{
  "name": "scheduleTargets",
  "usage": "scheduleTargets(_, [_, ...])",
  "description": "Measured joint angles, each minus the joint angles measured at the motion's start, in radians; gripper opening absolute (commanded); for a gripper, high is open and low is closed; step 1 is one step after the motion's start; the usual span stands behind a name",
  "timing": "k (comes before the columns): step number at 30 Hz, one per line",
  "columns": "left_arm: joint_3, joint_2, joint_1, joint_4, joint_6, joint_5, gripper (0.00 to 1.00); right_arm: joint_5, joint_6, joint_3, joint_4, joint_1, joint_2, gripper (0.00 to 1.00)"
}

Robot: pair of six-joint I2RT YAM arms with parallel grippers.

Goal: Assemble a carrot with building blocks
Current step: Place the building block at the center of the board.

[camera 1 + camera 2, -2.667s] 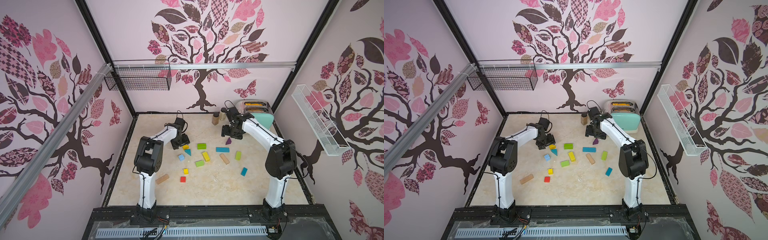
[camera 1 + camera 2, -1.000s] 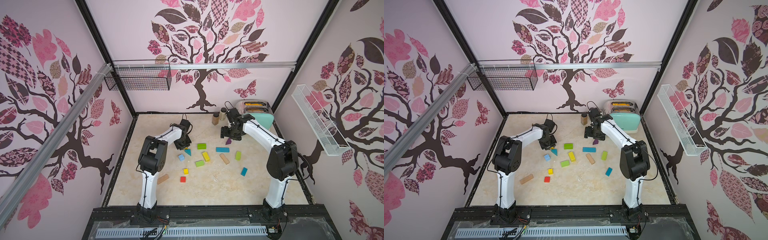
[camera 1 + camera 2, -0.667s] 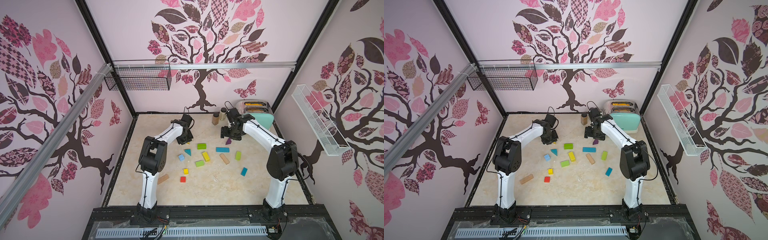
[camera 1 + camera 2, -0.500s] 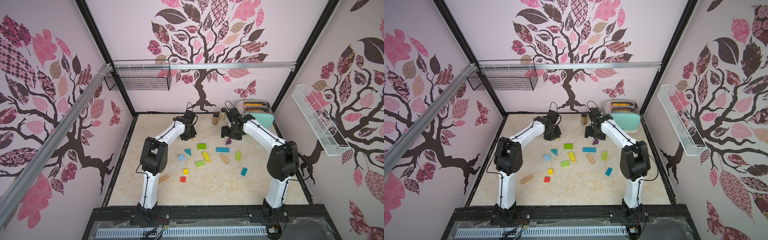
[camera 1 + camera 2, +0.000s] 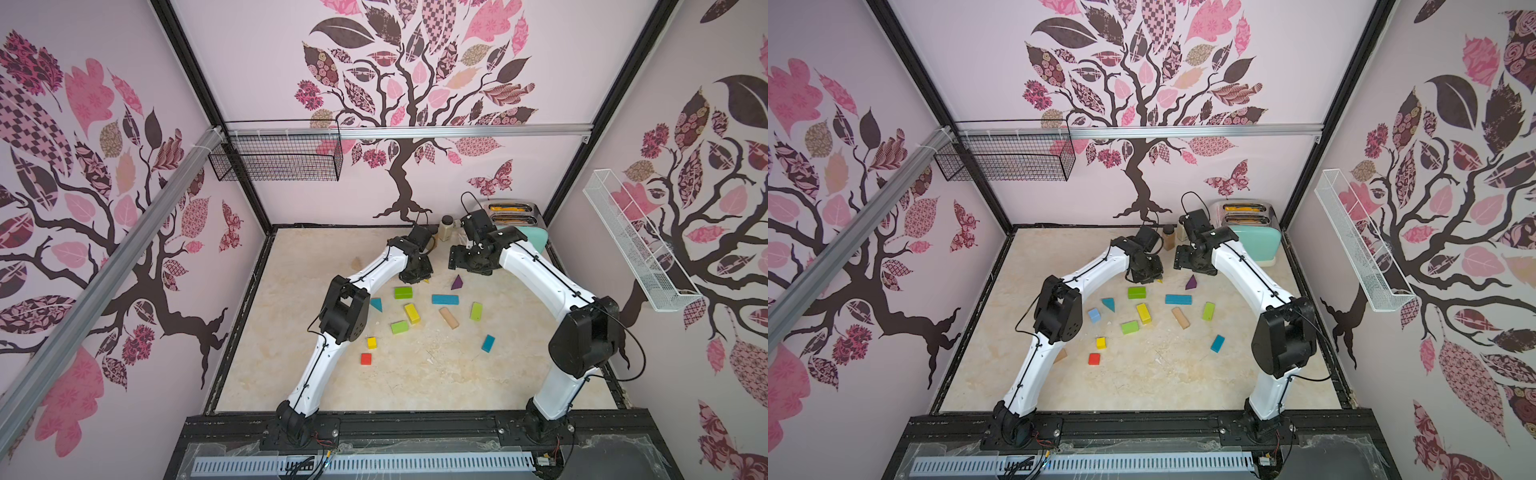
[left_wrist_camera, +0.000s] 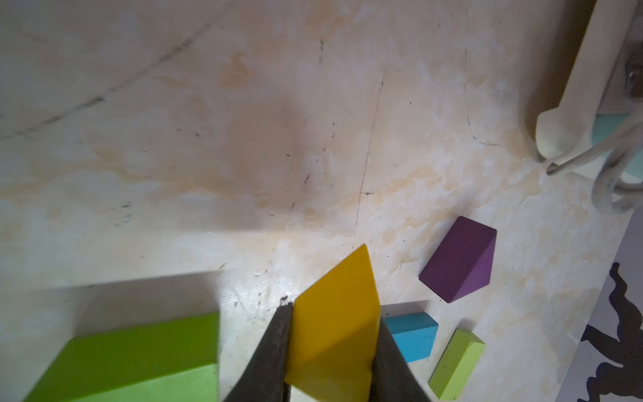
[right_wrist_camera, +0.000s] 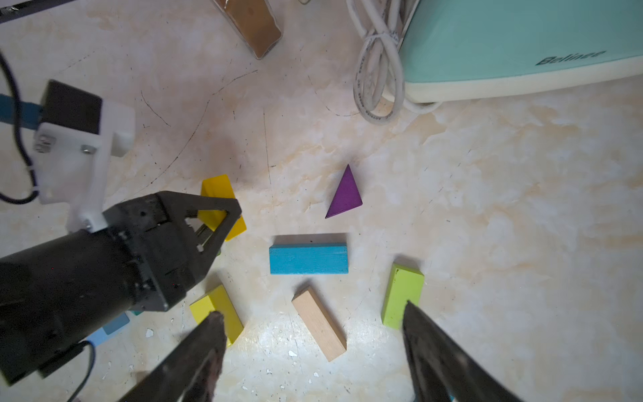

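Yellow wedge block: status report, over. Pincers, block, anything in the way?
Left pincer shut on yellow wooden wedge block. Right pincer open, empty. Purple wooden wedge and teal wooden bar nearby, not touching it.

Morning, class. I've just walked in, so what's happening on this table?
Wooden blocks lie scattered on a table. The left gripper is shut on a yellow wedge, near the purple wedge and teal bar. The right gripper hangs open beside it, holding nothing. No carrot is built yet.
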Motion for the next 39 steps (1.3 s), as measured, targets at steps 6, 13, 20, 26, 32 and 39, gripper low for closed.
scheduleTargets(6, [0.044, 0.062, -0.018, 0.000, -0.016, 0.024, 0.04, 0.000, 0.000, -0.039, 0.000, 0.000, -0.010, 0.82])
scheduleTargets(13, [0.048, 0.071, -0.015, 0.004, -0.018, 0.025, 0.26, -0.001, 0.000, -0.041, 0.002, 0.000, -0.011, 0.82])
scheduleTargets(20, [0.048, 0.071, -0.015, 0.009, -0.018, 0.035, 0.44, -0.002, -0.001, -0.041, 0.004, 0.000, -0.011, 0.83])
scheduleTargets(26, [0.048, 0.071, -0.015, 0.017, -0.013, 0.040, 0.49, -0.002, -0.001, -0.041, 0.005, 0.000, -0.011, 0.83])
scheduleTargets(32, [0.018, 0.056, -0.014, 0.063, 0.011, 0.030, 0.56, -0.001, -0.005, -0.041, 0.006, 0.000, -0.011, 0.84])
scheduleTargets(39, [-0.204, -0.160, 0.046, 0.133, 0.069, 0.015, 0.63, -0.010, -0.019, -0.029, -0.010, 0.000, -0.011, 0.79])
